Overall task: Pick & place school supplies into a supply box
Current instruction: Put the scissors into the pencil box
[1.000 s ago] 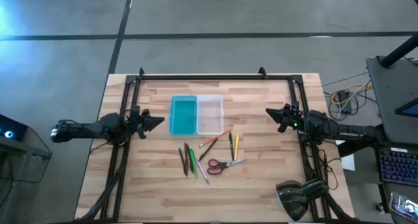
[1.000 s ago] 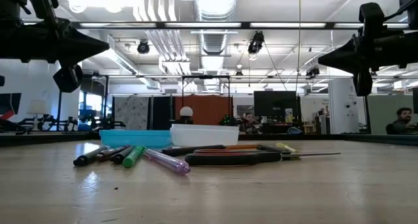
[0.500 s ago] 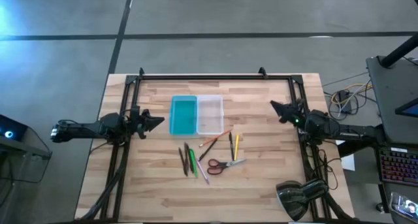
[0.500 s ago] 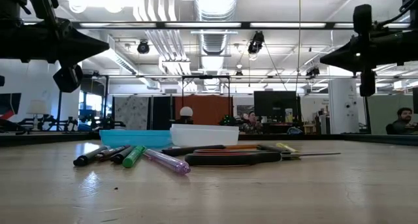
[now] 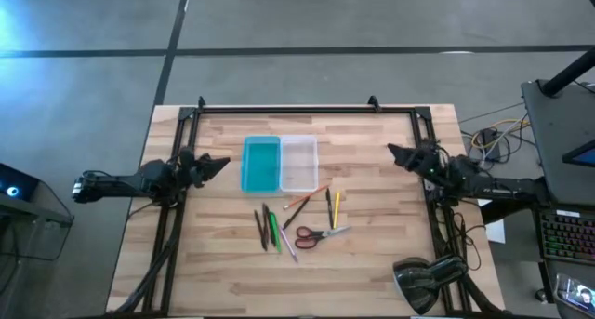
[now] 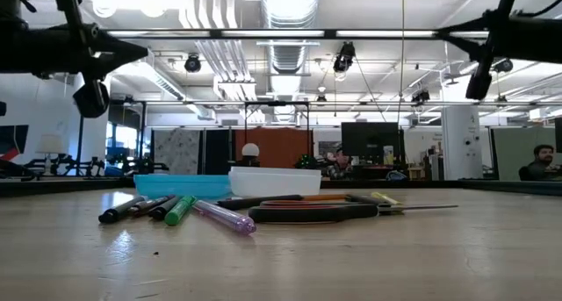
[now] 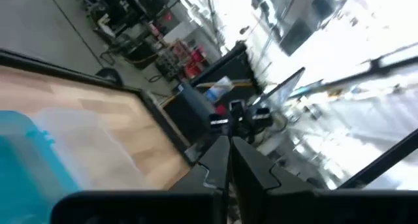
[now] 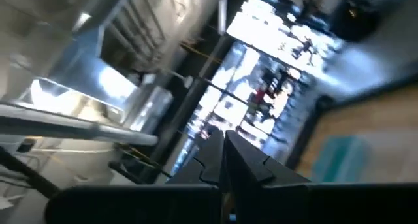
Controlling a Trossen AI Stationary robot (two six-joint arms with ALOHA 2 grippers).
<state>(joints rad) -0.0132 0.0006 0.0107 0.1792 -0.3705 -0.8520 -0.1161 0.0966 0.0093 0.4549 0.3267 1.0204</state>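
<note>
Supply box [image 5: 280,164]: empty. Supplies [image 5: 296,222]: all yours to load, on tabletop [image 5: 372,263]. Left hand [image 5: 217,162], right hand [image 5: 393,152]: pinched closed, holding nothing.

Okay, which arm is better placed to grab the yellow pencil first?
Probably the right. The yellow pencil lies on the right edge of the supplies, nearer the right end effector than the left end effector, which would have to cross the supply box.

No text, label, brand, number or sign can be read anywhere.
</note>
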